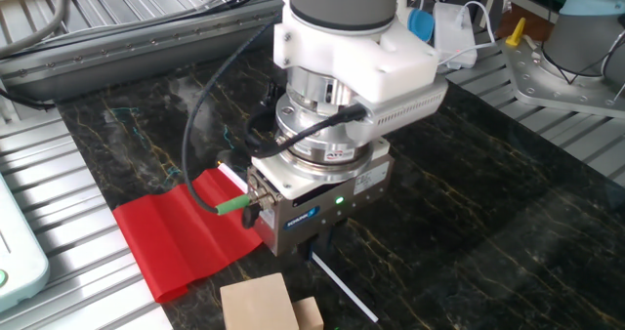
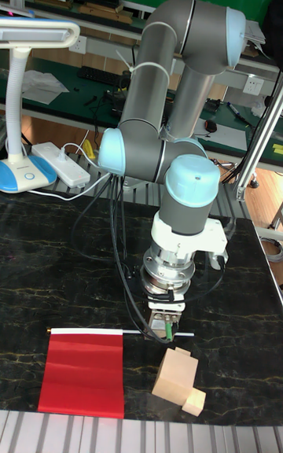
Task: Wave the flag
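- The flag point(image 1: 186, 240) is seen lying flat on the dark marble table point(image 1: 469, 193), red cloth spread toward the front-left edge, rippled folds visible.
- In the tall fixed view the flag point(image 2: 82, 374) is laid at the front-left of the table point(image 2: 47, 264), with its thin white stick point(image 2: 86, 331) running along the cloth's top edge and passing under the arm's tool.
- The stick's free end point(image 1: 342, 289) is seen sticking out from under the gripper toward the front-right, resting on the table.
- The gripper point(image 1: 314, 240) is lowered straight down over the stick, just beside the cloth's right edge; its body hides the fingertips in the fixed view.
- In the tall fixed view the gripper point(image 2: 160, 333) is placed right at the stick line, but the fingers are too small and dark to read.
- Whether the fingers are clamped on the stick or apart cannot be told from either view.
- A green-tipped cable plug point(image 1: 232, 206) is seen on the gripper's left side, above the cloth.
- Pale wooden blocks point(image 1: 262, 305) are set at the front edge, just in front of the gripper and near the cloth's lower right corner; apart from the stick.
- The same blocks point(image 2: 178, 378) are shown right of the flag in the tall view, a small one beside a larger one.
- A white desk lamp point(image 2: 23, 107) with blue base is stood at the back-left.
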